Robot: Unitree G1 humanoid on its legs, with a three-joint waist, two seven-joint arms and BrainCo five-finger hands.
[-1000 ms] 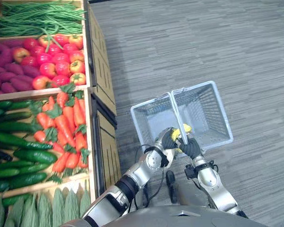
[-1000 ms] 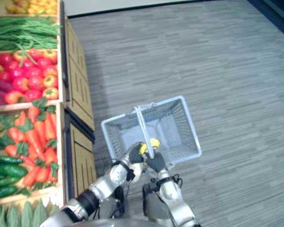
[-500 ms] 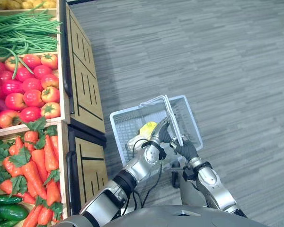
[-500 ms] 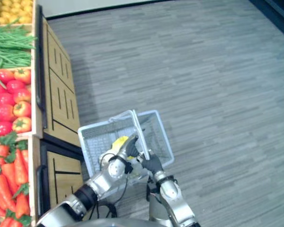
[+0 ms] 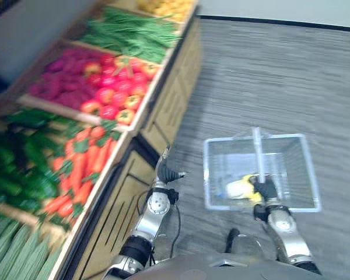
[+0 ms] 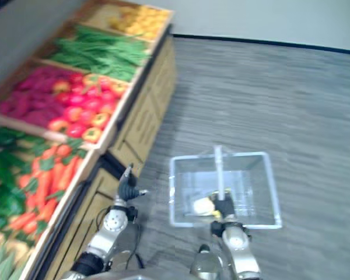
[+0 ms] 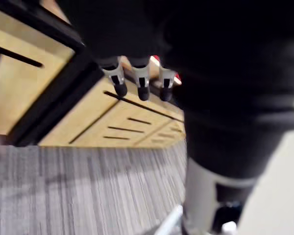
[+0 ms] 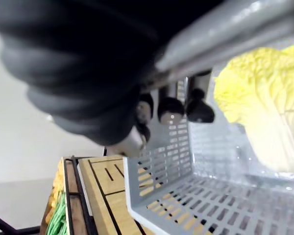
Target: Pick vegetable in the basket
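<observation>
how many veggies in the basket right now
1: a yellow cabbage in the basket, under the handle, by the right hand gripping it. The hand may hide something small.

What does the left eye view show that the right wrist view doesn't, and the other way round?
Left eye view's extras: the left hand, open beside the wooden stand, plus orange carrots and red tomatoes. Right wrist view's extras: a close look at the fingers of the right hand curled round the grey handle bar, and the slots in the wall of the pale grey plastic basket. Shared: that basket, the yellow leafy cabbage inside it, and the right hand.
</observation>
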